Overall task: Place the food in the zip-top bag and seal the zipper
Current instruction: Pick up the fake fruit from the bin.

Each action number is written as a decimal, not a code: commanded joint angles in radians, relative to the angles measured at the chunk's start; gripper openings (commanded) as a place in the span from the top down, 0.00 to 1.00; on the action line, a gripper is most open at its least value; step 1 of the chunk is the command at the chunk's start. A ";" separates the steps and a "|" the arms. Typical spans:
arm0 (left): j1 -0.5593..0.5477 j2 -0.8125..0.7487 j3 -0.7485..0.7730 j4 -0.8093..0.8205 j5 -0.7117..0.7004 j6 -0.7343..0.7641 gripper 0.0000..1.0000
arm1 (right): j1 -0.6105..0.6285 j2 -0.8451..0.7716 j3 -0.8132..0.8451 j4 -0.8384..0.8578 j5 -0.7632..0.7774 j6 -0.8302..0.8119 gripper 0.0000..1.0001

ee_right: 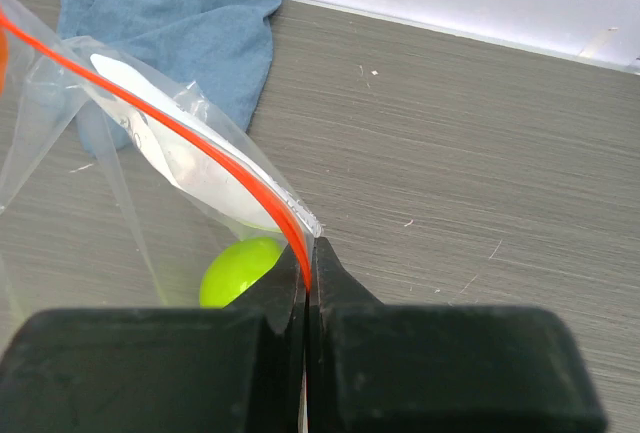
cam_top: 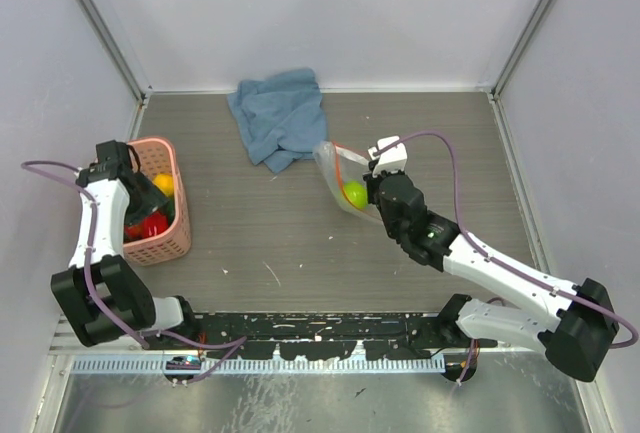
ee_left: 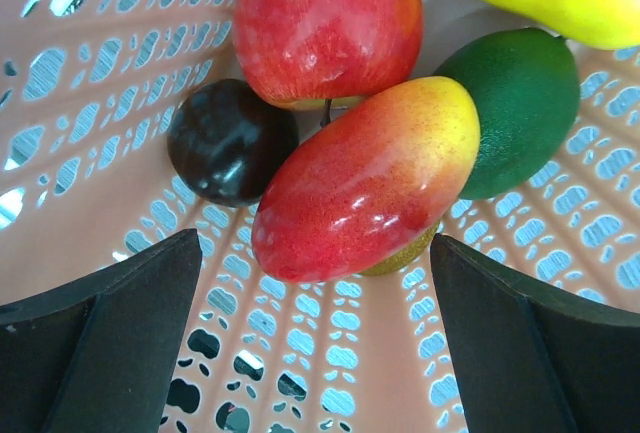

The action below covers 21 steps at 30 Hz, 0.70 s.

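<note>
Left gripper [ee_left: 315, 253] spread wide inside pink basket [ee_left: 90, 83], left edge of table [cam_top: 300, 243], over red-yellow fruit [ee_left: 370, 178], right gripper [ee_right: 308, 278] pinching zipper [ee_right: 190, 133] of zip-top bag [ee_right: 60, 163], green fruit [ee_right: 238, 271] inside.

Bright, even, diffuse light fills all three views, and shadows are soft and faint. Small white glare spots sit on the glossy red-yellow fruit [ee_left: 365, 178], and the clear bag [ee_right: 190, 168] gleams pale. Focus is sharp throughout.

- Grey wood-grain table [cam_top: 290, 243], evenly lit, no hard shadows.
- Plain white walls [cam_top: 330, 13] rise behind it and on both sides.
- Slanting metal posts [cam_top: 100, 23] meet its far corners.
- Brushed metal ledge [cam_top: 320, 403] borders its near edge.
</note>
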 commanded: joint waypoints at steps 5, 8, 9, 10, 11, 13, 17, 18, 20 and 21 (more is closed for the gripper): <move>0.002 0.094 -0.014 0.021 0.027 0.006 0.02 | -0.001 -0.052 -0.002 0.044 -0.008 0.020 0.99; 0.002 0.118 -0.020 0.037 0.026 0.019 0.02 | -0.001 -0.054 -0.004 0.045 -0.007 0.019 0.99; 0.002 0.127 -0.018 0.043 0.027 0.021 0.02 | -0.001 -0.052 -0.004 0.046 -0.007 0.020 0.99; 0.002 0.136 -0.017 0.044 0.029 0.023 0.02 | 0.000 -0.052 -0.004 0.045 -0.007 0.020 0.99; 0.002 0.143 -0.015 0.051 0.033 0.028 0.02 | -0.001 -0.051 -0.004 0.046 -0.007 0.019 0.99; 0.002 0.160 -0.006 0.053 0.039 0.030 0.02 | -0.001 -0.051 -0.004 0.045 -0.007 0.019 0.99; 0.002 0.161 0.001 0.051 0.055 0.039 0.02 | -0.002 -0.050 -0.002 0.044 -0.001 0.017 0.99; 0.002 0.152 -0.001 0.050 0.052 0.038 0.05 | -0.002 -0.050 -0.001 0.044 -0.001 0.017 0.99; 0.002 0.124 -0.014 0.061 0.044 0.033 0.09 | -0.001 -0.049 -0.001 0.044 -0.001 0.017 0.99; 0.002 0.106 -0.020 0.071 0.046 0.028 0.11 | -0.002 -0.047 -0.001 0.043 -0.001 0.017 0.99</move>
